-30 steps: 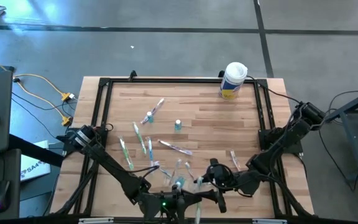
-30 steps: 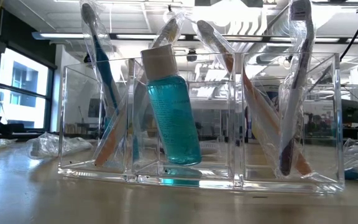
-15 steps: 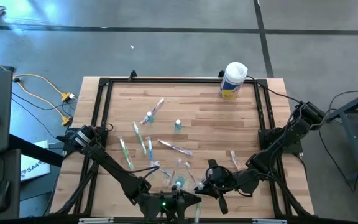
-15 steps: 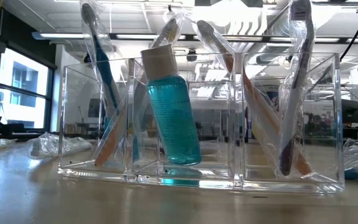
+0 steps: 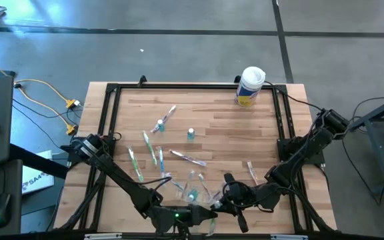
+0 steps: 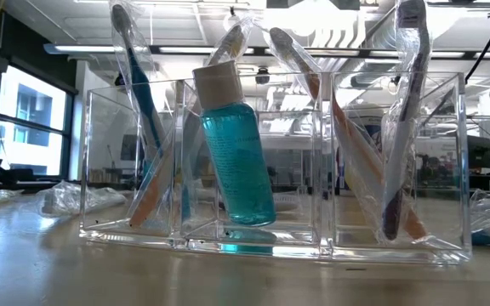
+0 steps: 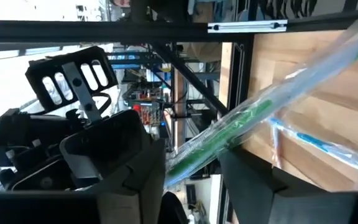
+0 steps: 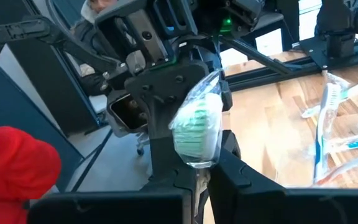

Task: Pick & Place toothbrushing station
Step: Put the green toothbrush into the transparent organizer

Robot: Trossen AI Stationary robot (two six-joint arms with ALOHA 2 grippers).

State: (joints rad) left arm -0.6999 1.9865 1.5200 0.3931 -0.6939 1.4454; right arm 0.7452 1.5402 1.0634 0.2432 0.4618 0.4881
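A wrapped green toothbrush (image 7: 260,112) hangs over the table's near edge between my two grippers. My right gripper (image 8: 202,169) is shut on its bristle end (image 8: 197,127). My left gripper (image 7: 194,171) faces it, open, one finger on either side of the handle. In the low view the clear plastic holder (image 6: 270,161) stands on the table with several wrapped toothbrushes and a teal bottle (image 6: 232,149) leaning in its compartments. More wrapped toothbrushes (image 5: 189,158) and two white-capped teal bottles lie on the wood. My right gripper pinches the wrapped toothbrush just under its green bristle head (image 8: 199,160) between its two fingers, coming level from the table's right. The brush is clear of the table. My left gripper: I cannot tell whether its parted fingers (image 7: 135,180) touch the handle.
A large white canister with a yellow label (image 5: 250,85) stands at the far right corner. A black frame (image 5: 112,90) runs around the wooden table. The holder (image 5: 192,190) sits just beyond the grippers. Bare wood lies at the far middle and right.
My right gripper has shut on the toothbrush's bristle end near the table's near edge. My left gripper has rolled about its own line and its fingers have parted. Neither arm has shifted along the table, and the things on the table lie as before.
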